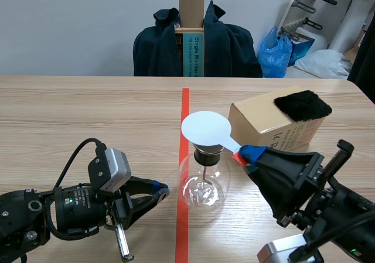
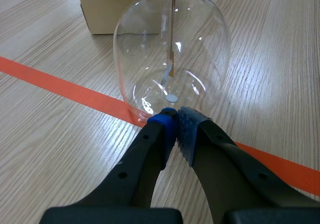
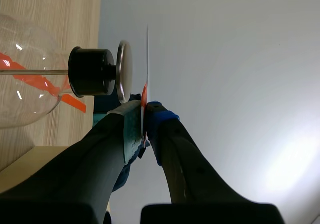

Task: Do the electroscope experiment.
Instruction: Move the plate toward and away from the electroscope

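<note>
1. Low at the lower left of the scene view, the left gripper [image 1: 161, 188] lies along the table [image 1: 88, 110], its fingers pressed together on nothing. The left wrist view shows the blue pads [image 2: 165, 126] at the foot of the glass, idle and not bracing the vessel.
2. Centre frame, the electroscope [image 1: 204, 184], a round clear flask with a black stopper [image 3: 90, 72], stands on the orange tape line [image 1: 182, 228]. A thin rod [image 2: 172, 34] hangs inside; whether its leaf has swung out cannot be told.
3. Just above the flask, the white disc [image 1: 205, 128] hovers over the metal plate [image 3: 125, 72], face to face and very near. Contact cannot be confirmed, but the placement suits passing charge to the plate.
4. Right of centre, the right gripper [image 1: 246, 156] pinches the disc by its red handle end, reaching in from the side.
5. Further right, a cardboard box [image 1: 263, 128] topped with a black fur pad [image 1: 302, 105] sits just behind that gripper and could hamper a pull-back.
6. Across the upper frame, a dark jacket [image 1: 158, 46] drapes a chair and a blue bag [image 1: 275, 52] sits at upper right, both well apart from the work.
</note>
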